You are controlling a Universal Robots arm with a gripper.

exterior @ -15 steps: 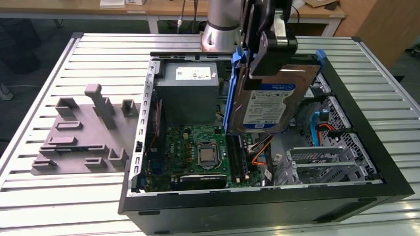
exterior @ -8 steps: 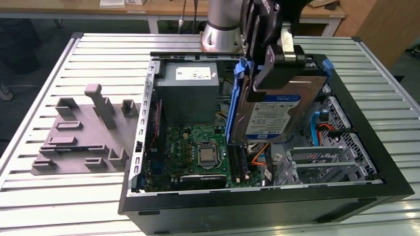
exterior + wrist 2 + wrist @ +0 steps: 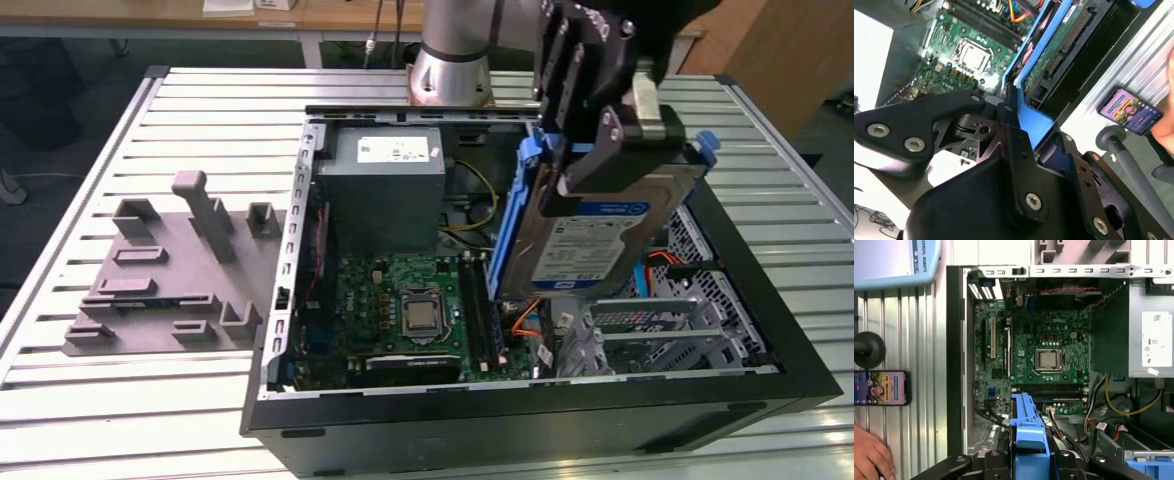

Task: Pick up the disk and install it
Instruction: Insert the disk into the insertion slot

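- Table (image 3: 120, 420) of ribbed metal slats carries everything: the open computer case (image 3: 534, 425) lies on its side, so its interior faces up and the arm can reach in from above.
- Beside the case, on the exterior view's left, sits a grey fixture block (image 3: 174, 280) with posts and slots, probably a holder for parts.
- Inside the case, the grey power-supply box (image 3: 384, 190) sits at the far end and the green motherboard (image 3: 414, 310) lies flat below it.
- The disk (image 3: 594, 240) hangs tilted over the drive cage (image 3: 667, 330), edge down, as if lined up for its bay; its blue carrier frame (image 3: 1026, 432) is seen end-on in the first wrist view.
- The gripper (image 3: 607, 150) is clamped on the disk's upper end, keeping it lifted clear of the cage.
- A phone (image 3: 881, 388) lies on the slats near a person's hand (image 3: 869, 455).
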